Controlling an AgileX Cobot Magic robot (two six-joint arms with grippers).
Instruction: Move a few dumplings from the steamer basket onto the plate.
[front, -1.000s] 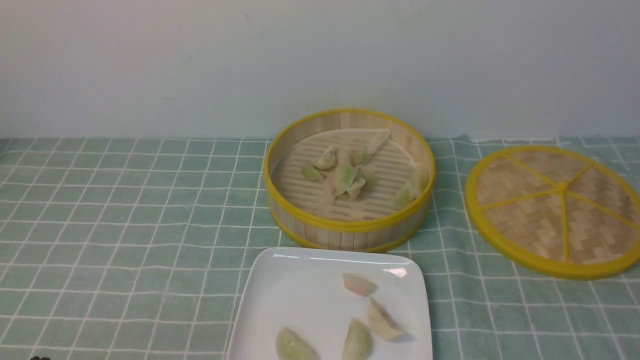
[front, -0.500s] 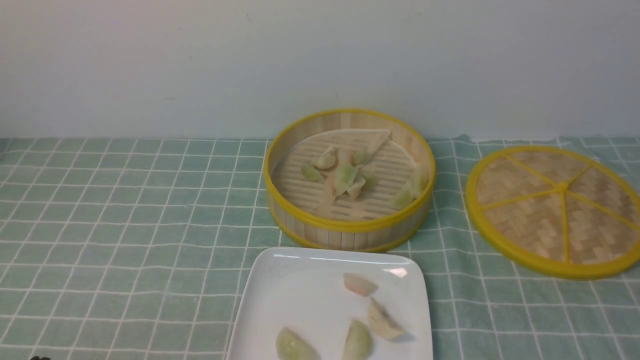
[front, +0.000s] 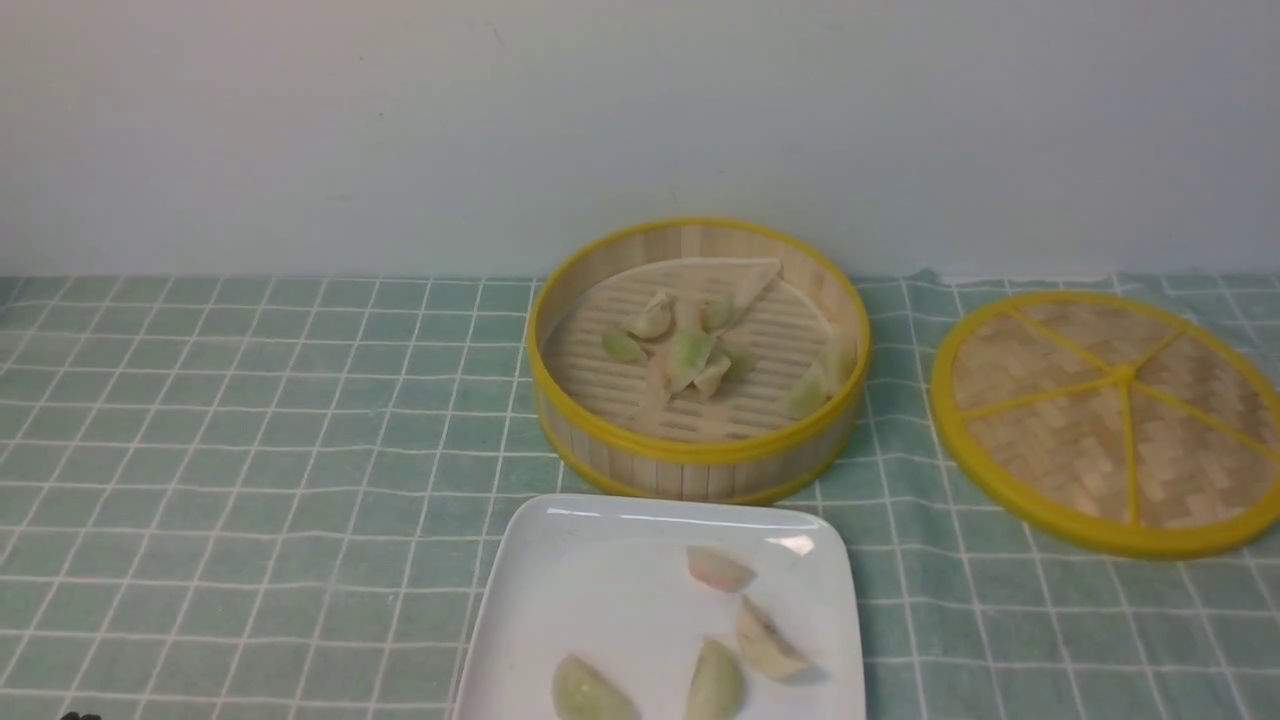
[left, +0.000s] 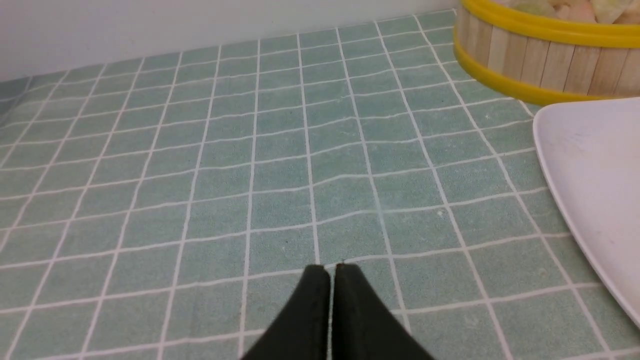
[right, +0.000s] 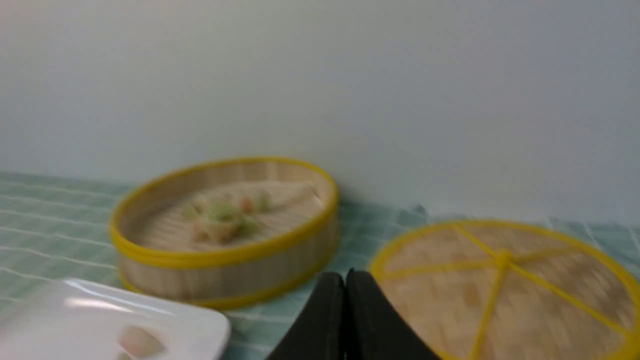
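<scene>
The steamer basket (front: 697, 455) stands at the back centre with several dumplings (front: 690, 355) on its slatted floor. The white plate (front: 590, 600) lies just in front of it and holds several dumplings (front: 718, 570). Neither gripper shows in the front view. In the left wrist view my left gripper (left: 330, 270) is shut and empty over the cloth, left of the plate (left: 590, 165) and basket (left: 540, 65). In the right wrist view my right gripper (right: 345, 277) is shut and empty, well above the table and in front of the gap between the basket (right: 225, 272) and the lid, with the plate (right: 100, 320) at one side.
The flat woven lid (front: 1110, 415) with a yellow rim lies right of the basket; it also shows in the right wrist view (right: 500, 290). A green checked cloth (front: 250, 450) covers the table. A pale wall (front: 400, 120) stands close behind the basket.
</scene>
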